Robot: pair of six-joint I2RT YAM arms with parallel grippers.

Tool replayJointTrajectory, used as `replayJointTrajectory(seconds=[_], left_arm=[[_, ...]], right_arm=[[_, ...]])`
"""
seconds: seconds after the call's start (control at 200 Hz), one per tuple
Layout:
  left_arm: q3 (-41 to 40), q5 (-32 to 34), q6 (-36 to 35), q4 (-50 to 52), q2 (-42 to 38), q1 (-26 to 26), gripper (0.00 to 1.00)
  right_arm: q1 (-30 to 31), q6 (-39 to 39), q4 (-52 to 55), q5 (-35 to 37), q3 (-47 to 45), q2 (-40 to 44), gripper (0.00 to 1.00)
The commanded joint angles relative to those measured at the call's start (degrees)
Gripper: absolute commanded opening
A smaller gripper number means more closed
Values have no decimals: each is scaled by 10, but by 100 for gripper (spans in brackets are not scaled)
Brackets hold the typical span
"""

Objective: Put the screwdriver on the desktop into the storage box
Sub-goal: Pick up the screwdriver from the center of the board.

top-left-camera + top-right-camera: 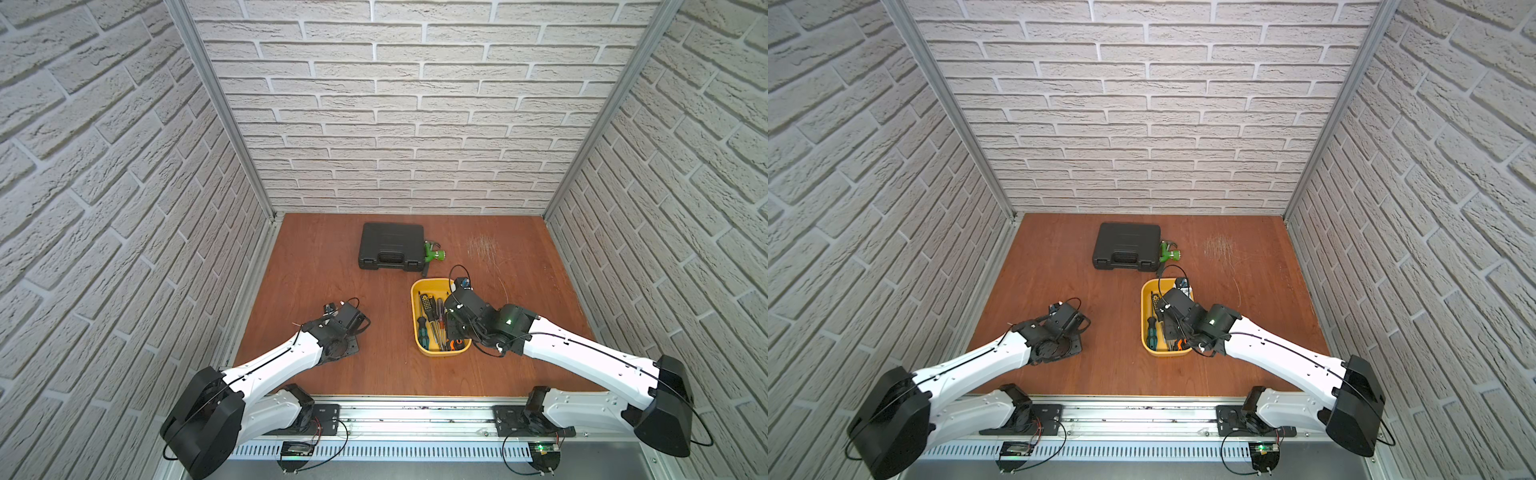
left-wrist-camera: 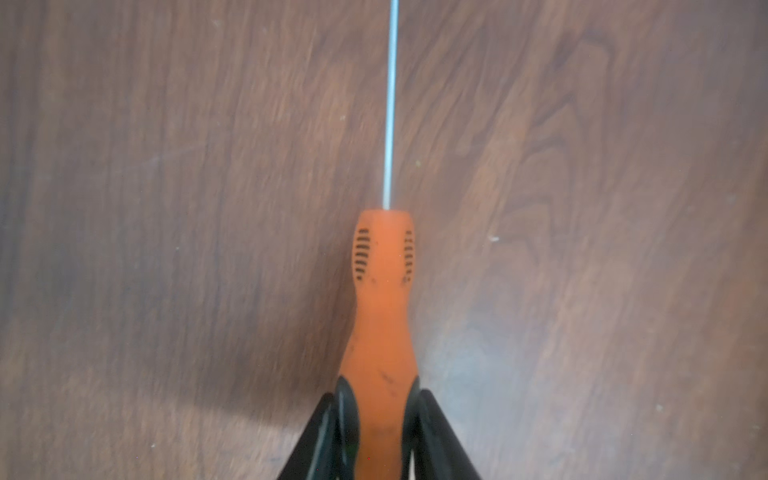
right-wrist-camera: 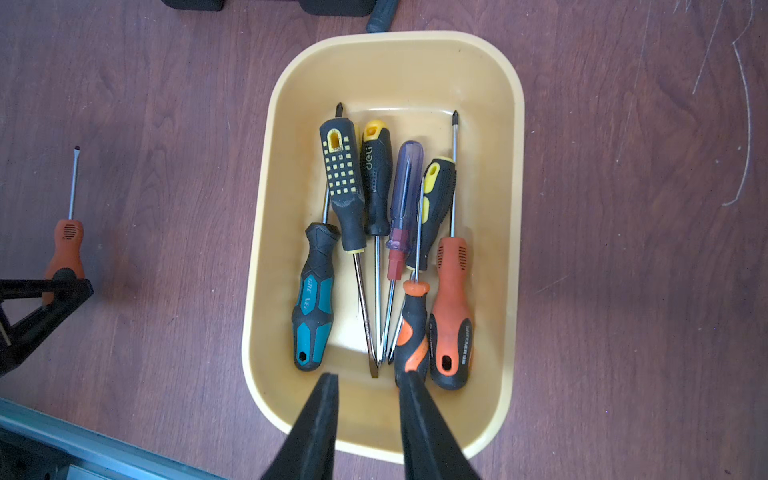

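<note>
Reddish-brown wood-grain surface [image 1: 316,257], seen in both top views, carries a yellow plastic rectangular storage box [image 1: 432,287]. A black latched tool case [image 1: 390,245] lies beyond the box. Left wrist view: the left end effector [image 2: 380,390] pinches the handle of an orange-handled, thin steel-shafted screwdriver [image 2: 382,299], outside the box and well to its left. Right wrist view: the right end effector [image 3: 370,382] hangs over the box's near end, fingers spread, gripping nothing. Several other screwdrivers [image 3: 340,174] lie inside the box.
</note>
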State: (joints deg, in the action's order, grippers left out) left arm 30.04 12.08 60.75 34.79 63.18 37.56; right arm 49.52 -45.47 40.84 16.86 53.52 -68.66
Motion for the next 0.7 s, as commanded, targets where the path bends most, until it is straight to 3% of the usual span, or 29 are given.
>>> replayJointTrajectory(seconds=[0.0,0.135,0.695], left_arm=[[17,18,3,14,-25,2,4],[23,18,0,16,-55,1,0],[30,-21,4,-31,-145,2,0]], right_arm=[[3,-2,-20,4,8,9,31],[3,1,-19,-3,14,5,31],[4,6,-33,-31,11,16,30]])
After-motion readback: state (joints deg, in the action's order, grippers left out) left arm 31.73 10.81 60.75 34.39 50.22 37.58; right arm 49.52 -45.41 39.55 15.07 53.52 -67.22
